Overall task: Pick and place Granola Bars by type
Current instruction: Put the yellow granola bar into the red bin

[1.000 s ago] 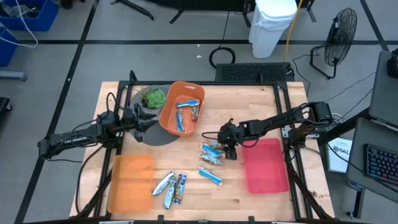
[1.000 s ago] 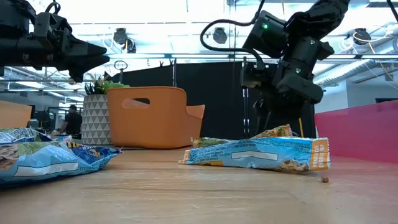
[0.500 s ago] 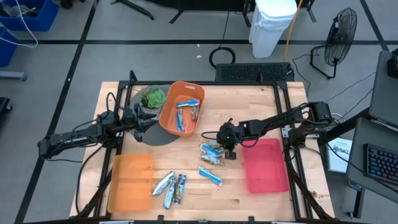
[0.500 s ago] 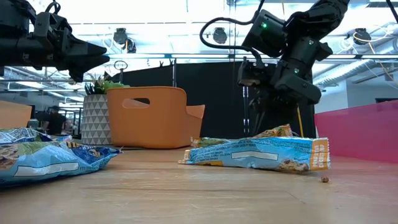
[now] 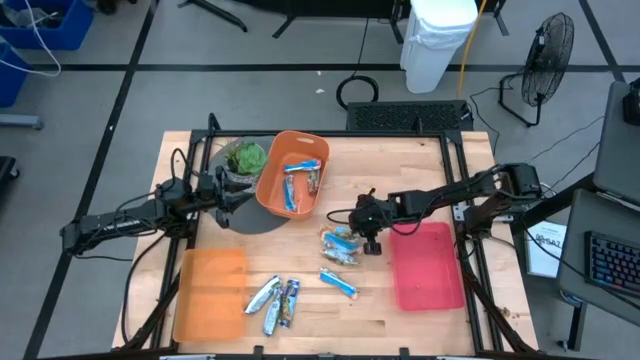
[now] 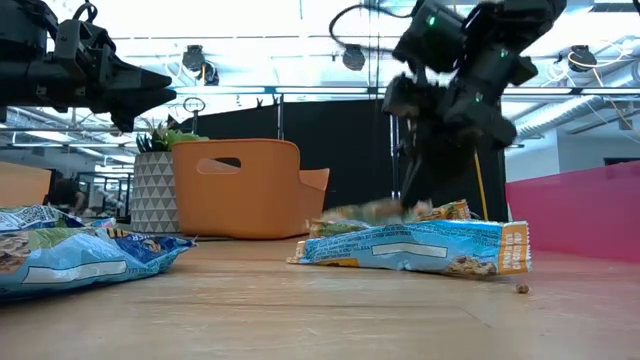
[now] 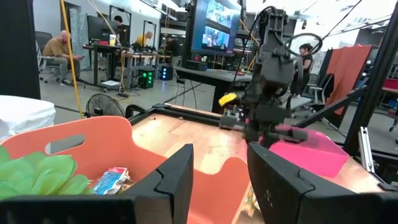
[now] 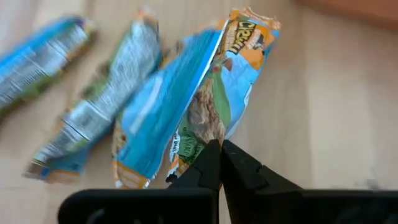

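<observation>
Three loose groups of granola bars lie on the wooden table, and we see a fourth lot inside the orange bin at the far middle of it. Just in front of the right gripper sits a small cluster of blue-wrapped bars at the table's centre. Its fingers are pressed together with no gap between them, and in the right wrist view the tips sit right at the near edge of a blue and orange wrapper; we cannot tell whether any foil is pinched between them. Two more blue bars lie fanned out beside that one, farther from the tips.

A single blue bar lies alone nearer the front edge, well apart from the gripper. To its left, a clump of silver and dark blue bars rests just right of the flat orange tray. A pink tray lies just right of the right gripper.

Our left gripper hangs above the table beside the orange bin, near the potted plant. Its fingers stand parted, with nothing between them.
</observation>
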`<control>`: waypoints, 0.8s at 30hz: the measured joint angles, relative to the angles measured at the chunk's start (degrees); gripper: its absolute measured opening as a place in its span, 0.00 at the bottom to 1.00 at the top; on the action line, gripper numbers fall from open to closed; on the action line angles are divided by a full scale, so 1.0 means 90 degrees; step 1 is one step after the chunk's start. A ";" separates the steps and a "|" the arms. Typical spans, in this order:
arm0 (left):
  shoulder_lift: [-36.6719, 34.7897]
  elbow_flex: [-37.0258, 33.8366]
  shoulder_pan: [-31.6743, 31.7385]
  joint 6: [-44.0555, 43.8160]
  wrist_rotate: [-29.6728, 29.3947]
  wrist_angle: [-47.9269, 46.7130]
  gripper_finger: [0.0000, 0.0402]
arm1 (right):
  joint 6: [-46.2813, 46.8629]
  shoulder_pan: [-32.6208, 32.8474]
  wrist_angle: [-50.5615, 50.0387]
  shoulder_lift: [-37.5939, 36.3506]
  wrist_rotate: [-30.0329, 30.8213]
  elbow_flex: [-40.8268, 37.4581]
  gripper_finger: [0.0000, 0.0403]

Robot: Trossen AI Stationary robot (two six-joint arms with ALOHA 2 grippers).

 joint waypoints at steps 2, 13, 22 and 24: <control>0.0001 0.0000 -0.0001 0.0000 0.0002 0.0001 0.38 | -0.0015 0.0000 -0.0010 -0.0263 0.0005 0.0000 0.00; 0.0001 0.0000 0.0000 0.0000 0.0002 -0.0005 0.38 | 0.0254 0.0440 -0.1584 -0.2221 0.1208 0.0000 0.00; -0.0002 0.0000 -0.0001 -0.0002 0.0004 -0.0010 0.38 | 0.1767 0.1542 -0.3414 -0.3634 0.1956 0.0000 0.00; -0.0001 0.0000 0.0000 0.0000 0.0004 -0.0012 0.38 | 0.2242 0.1773 -0.3870 -0.3876 0.2144 0.0000 0.00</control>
